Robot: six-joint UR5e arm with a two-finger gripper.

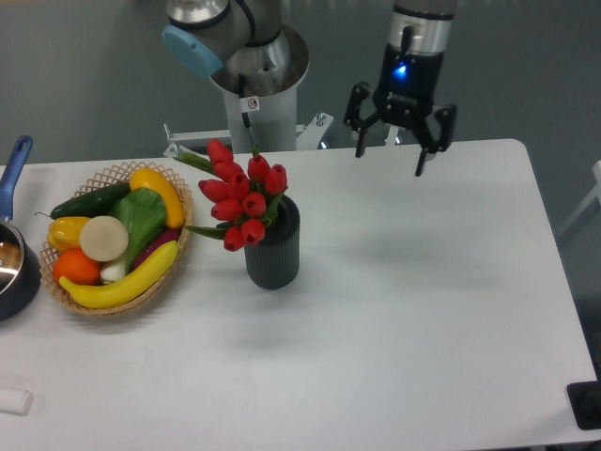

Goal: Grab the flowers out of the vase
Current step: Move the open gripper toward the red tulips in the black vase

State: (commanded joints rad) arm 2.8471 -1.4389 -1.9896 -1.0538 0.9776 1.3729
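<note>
The flowers [240, 198], a bunch of red tulip buds with green leaves, stand in the vase [273, 246], a small dark grey ribbed cylinder left of the table's middle. The buds lean up and to the left over the vase's rim. My gripper [390, 162] hangs open above the table's back edge, up and to the right of the flowers and well apart from them. Nothing is between its fingers [360, 147].
A wicker basket [117, 237] of fruit and vegetables sits left of the vase. A dark pot with a blue handle [13, 240] is at the left edge. A small white object [14, 401] lies at the front left. The robot base [258, 80] rises behind the flowers.
</note>
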